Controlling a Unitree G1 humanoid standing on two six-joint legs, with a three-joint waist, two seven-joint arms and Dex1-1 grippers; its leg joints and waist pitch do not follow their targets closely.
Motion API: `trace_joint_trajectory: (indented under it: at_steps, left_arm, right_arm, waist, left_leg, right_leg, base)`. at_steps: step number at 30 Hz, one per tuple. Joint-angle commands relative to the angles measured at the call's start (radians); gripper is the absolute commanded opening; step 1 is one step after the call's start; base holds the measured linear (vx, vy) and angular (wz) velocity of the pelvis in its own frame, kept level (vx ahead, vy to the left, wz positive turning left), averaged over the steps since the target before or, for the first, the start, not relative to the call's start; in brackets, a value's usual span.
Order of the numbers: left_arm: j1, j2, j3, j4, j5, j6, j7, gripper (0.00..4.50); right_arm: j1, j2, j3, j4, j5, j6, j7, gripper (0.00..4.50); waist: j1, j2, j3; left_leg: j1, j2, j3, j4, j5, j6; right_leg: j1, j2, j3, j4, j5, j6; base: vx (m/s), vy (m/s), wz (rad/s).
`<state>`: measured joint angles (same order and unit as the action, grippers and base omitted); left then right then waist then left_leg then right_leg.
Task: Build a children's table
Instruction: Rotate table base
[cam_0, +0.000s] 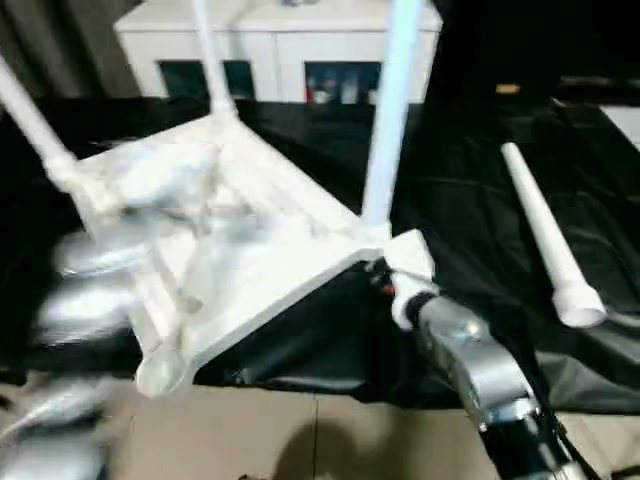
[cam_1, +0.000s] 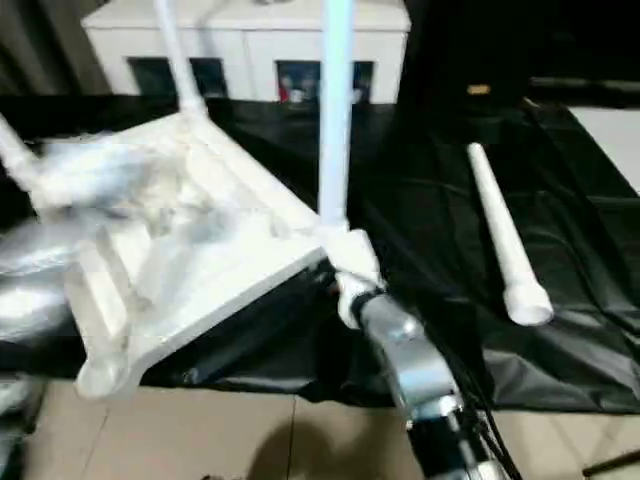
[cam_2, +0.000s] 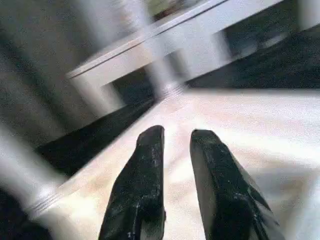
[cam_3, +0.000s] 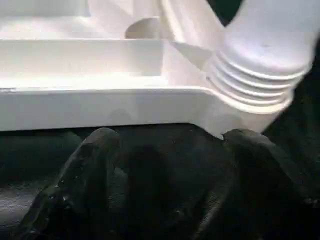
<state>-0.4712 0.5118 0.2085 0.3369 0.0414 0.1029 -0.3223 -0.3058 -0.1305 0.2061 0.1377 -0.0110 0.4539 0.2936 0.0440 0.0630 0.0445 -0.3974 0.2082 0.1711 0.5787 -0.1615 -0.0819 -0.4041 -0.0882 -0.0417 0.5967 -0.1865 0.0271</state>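
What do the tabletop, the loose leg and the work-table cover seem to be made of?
Tabletop: likely moulded white plastic, going by its ribbed underside. Loose leg: probably the same plastic, a smooth tapered tube. Cover: thin black sheeting, creased and slightly shiny.

Three upright white tube legs (cam_0: 388, 110) fence the overturned white plastic table top (cam_0: 240, 250), crowding the black-covered surface (cam_0: 470, 220) on its left half. Open black cloth lies between the top and a loose white leg (cam_0: 548, 232); blur seemingly hides the left side.
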Motion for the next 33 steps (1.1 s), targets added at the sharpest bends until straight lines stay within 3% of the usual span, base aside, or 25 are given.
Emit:
trace_joint_trajectory:
  at_steps: [1,2,3,5,6,10,13,14,17,21,26,31,33]
  left_arm:
    - [0.048,0.036,0.04,-0.064,0.03,0.09,-0.006,1.06]
    - [0.096,0.075,0.052,-0.089,0.048,0.158,-0.024,1.06]
    - [0.174,0.128,0.058,-0.135,0.069,0.259,-0.046,1.06]
    - [0.215,0.141,0.065,-0.164,0.062,0.32,-0.059,1.06]
    - [0.302,0.167,0.052,-0.212,0.051,0.42,-0.098,1.06]
    - [0.393,0.191,-0.016,-0.271,0.037,0.521,-0.171,1.06]
    - [0.416,0.177,-0.058,-0.325,-0.002,0.598,-0.216,1.06]
    - [0.427,0.181,-0.098,-0.356,-0.023,0.644,-0.258,1.06]
    - [0.425,0.177,-0.134,-0.401,-0.055,0.699,-0.299,1.06]
    - [0.405,0.157,-0.183,-0.446,-0.083,0.764,-0.342,1.06]
    - [0.336,0.09,-0.242,-0.438,-0.129,0.82,-0.352,1.06]
    - [0.256,0.002,-0.296,-0.334,-0.107,0.75,-0.327,1.06]
    - [0.204,-0.045,-0.31,-0.266,-0.089,0.681,-0.296,1.06]
  right_arm:
    - [0.003,0.004,0.022,-0.019,-0.006,0.023,0.008,3.67]
    - [0.003,0.004,0.027,-0.019,-0.007,0.03,0.01,3.67]
    - [-0.001,0.001,0.037,-0.021,-0.007,0.042,0.021,3.67]
    - [-0.005,-0.002,0.042,-0.021,-0.009,0.048,0.027,3.67]
    - [-0.011,-0.005,0.049,-0.019,-0.01,0.059,0.038,3.67]
    - [-0.018,-0.006,0.05,-0.016,-0.011,0.071,0.046,3.67]
    - [-0.023,-0.005,0.05,-0.012,-0.01,0.076,0.044,3.67]
    - [-0.025,-0.003,0.052,-0.01,-0.012,0.079,0.039,3.67]
    - [-0.026,0.0,0.053,-0.013,-0.015,0.083,0.031,3.67]
    - [-0.022,0.008,0.054,-0.022,-0.02,0.091,0.028,3.67]
    - [-0.024,0.007,0.041,-0.026,-0.02,0.093,0.014,3.67]
    - [-0.038,0.013,0.012,-0.029,-0.018,0.088,-0.013,3.67]
    - [-0.05,0.021,-0.016,-0.031,-0.017,0.084,-0.045,3.67]
  waist:
    - [0.001,0.006,-0.062]
    - [0.001,0.003,-0.061]
    - [-0.001,-0.001,-0.056]
    - [0.0,0.002,-0.056]
    - [0.003,0.003,-0.055]
    - [0.01,0.002,-0.053]
    - [0.016,0.002,-0.052]
    - [0.018,0.009,-0.051]
    - [0.014,0.003,-0.052]
    - [0.008,0.002,-0.05]
    - [0.012,0.005,-0.051]
    - [0.017,0.002,-0.051]
    - [0.014,-0.003,-0.051]
  left_leg:
    - [0.037,0.013,0.003,-0.07,-0.271,-0.012]
    - [0.031,0.013,-0.001,-0.074,-0.279,-0.021]
    - [0.032,0.01,0.0,-0.078,-0.311,-0.025]
    - [0.037,0.012,-0.002,-0.079,-0.33,-0.037]
    - [0.044,0.012,0.0,-0.079,-0.355,-0.045]
    - [0.039,0.011,-0.002,-0.082,-0.369,-0.052]
    - [0.046,0.012,-0.002,-0.085,-0.407,-0.065]
    - [0.045,0.011,-0.004,-0.086,-0.421,-0.071]
    - [0.036,0.007,-0.006,-0.087,-0.409,-0.072]
    - [0.037,0.003,-0.005,-0.083,-0.414,-0.066]
    - [0.039,0.002,-0.003,-0.08,-0.388,-0.063]
    - [0.043,0.0,-0.004,-0.079,-0.412,-0.064]
    - [0.037,-0.001,-0.005,-0.08,-0.402,-0.062]
  right_leg:
    - [0.035,-0.023,0.023,-0.052,-0.1,-0.219]
    - [0.039,-0.026,0.022,-0.047,-0.129,-0.206]
    - [0.031,-0.024,0.023,-0.055,-0.184,-0.185]
    - [0.027,-0.026,0.027,-0.056,-0.211,-0.176]
    - [0.02,-0.025,0.029,-0.061,-0.231,-0.175]
    - [0.018,-0.025,0.031,-0.063,-0.229,-0.166]
    - [0.012,-0.025,0.032,-0.066,-0.244,-0.167]
    - [0.012,-0.024,0.032,-0.066,-0.253,-0.165]
    - [0.022,-0.027,0.03,-0.065,-0.248,-0.161]
    - [0.021,-0.025,0.03,-0.069,-0.28,-0.157]
    - [0.021,-0.024,0.03,-0.068,-0.283,-0.157]
    - [0.019,-0.025,0.031,-0.077,-0.334,-0.139]
    - [0.023,-0.025,0.029,-0.077,-0.345,-0.127]
  base:
    - [0.0,0.0,0.0]
    - [0.0,0.0,0.0]
    - [0.0,0.0,0.0]
    - [0.0,0.0,0.0]
    - [0.0,0.0,0.0]
    - [0.0,0.0,0.0]
    - [0.0,0.0,0.0]
    - [0.0,0.0,0.0]
    - [0.0,0.0,0.0]
    - [0.0,0.0,0.0]
    - [0.0,0.0,0.0]
    - [0.0,0.0,0.0]
    - [0.0,0.0,0.0]
